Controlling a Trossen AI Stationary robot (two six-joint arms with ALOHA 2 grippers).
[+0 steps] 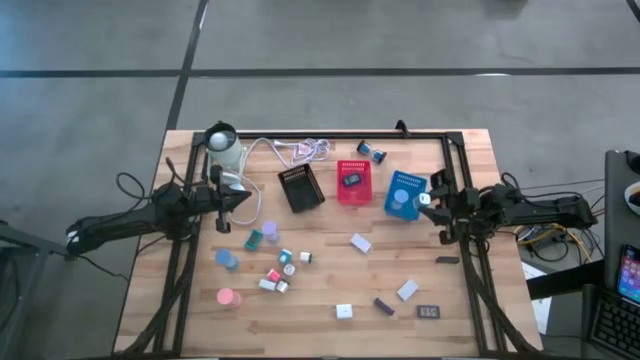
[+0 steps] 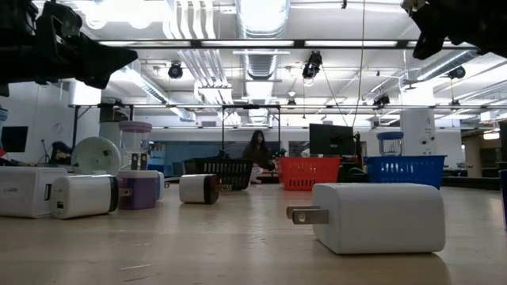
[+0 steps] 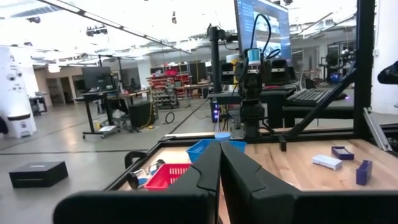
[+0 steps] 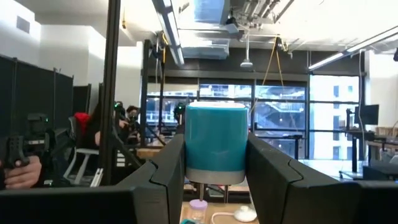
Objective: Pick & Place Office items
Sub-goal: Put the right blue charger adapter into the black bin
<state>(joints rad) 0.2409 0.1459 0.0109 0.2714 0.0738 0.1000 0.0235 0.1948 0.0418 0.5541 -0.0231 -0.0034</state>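
Office items (image 1: 283, 268) lie scattered over the middle and near part of the worktop (image 1: 320, 330): a pink-capped sand timer toward the near left corner, a blue-capped (image 1: 226, 260) and a lavender-capped sand timer just beyond it, a cluster of small teal, pink and white pieces between them, white blocks (image 1: 360, 242) nearer the middle, and a dark rectangle (image 1: 429, 312) toward the near right corner. One teal-and-white plug charger is off the worktop, pinched between the two fingers (image 4: 166, 167) of the right gripper (image 1: 428, 199), which hangs raised over the right side, just beside the blue mesh tray (image 1: 404, 193). That tray stands in a row with a red mesh tray (image 1: 352, 182) and a black mesh tray (image 1: 301, 188) along the far part of the worktop; a white coiled cable (image 1: 298, 152) lies near the far edge. The left gripper (image 1: 247, 199) is raised over the left side, its fingers (image 3: 205, 174) pressed together with nothing between them, well apart from the pieces below and just beyond the lavender-capped sand timer. From table height a white plug block (image 2: 379, 217) fills the foreground.
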